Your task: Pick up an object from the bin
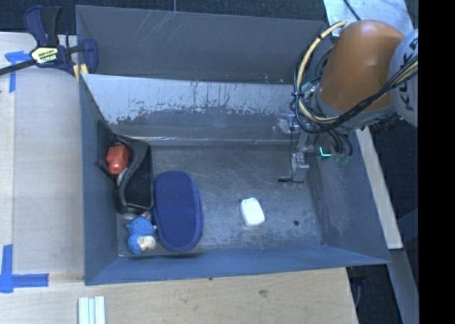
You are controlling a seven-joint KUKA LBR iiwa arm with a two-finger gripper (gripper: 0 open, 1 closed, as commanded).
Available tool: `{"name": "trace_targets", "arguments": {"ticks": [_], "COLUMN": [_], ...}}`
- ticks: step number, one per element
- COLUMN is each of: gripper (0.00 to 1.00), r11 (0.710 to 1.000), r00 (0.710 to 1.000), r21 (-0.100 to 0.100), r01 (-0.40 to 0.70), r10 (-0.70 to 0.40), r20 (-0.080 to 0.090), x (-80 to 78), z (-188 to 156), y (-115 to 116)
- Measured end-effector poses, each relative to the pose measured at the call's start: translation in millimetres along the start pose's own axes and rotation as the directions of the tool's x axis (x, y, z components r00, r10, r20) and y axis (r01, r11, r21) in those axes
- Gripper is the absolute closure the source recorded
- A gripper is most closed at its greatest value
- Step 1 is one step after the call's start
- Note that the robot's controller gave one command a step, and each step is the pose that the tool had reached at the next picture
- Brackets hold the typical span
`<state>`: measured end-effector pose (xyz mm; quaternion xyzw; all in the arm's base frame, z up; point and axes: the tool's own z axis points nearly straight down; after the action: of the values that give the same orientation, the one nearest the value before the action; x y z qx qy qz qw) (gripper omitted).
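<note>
Orange wrist cover [362,67], tool [299,168] at right of bin [213,45], white block [252,212] nearby

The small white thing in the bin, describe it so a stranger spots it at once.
In the grey metal bin, most things crowd the left end, by a big blue oval case. Right of that case lies a small white block, the only white thing, lying alone.

In bin [213,52]: gripper [298,170] over floor, right of centre. Block [252,212] lies front-left of it, apart. Oval case [178,210] left of block, well apart. Pouch [136,186] against case's left side, by left wall. Toy [141,236] in front-left corner, touching case.
</note>
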<state>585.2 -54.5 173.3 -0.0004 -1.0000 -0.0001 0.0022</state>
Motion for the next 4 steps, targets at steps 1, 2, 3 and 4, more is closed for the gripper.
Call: {"name": "trace_targets", "arguments": {"ticks": [1,2,3,4], "gripper": [0.00,0.00,0.00,1.00], "r11": [0.902,0.865,0.833,0.833], "r00": [0.902,0.865,0.832,0.833], "r21": [0.001,0.001,0.004,0.005], "r01": [0.432,0.502,0.554,0.552], "r10": [-0.432,-0.502,-0.554,-0.553], "r20": [0.003,0.000,0.010,0.011], "x": [9.2,69.6,55.6,55.1], "z": [100,98,104,103], "y": [50,25,63,62]}}
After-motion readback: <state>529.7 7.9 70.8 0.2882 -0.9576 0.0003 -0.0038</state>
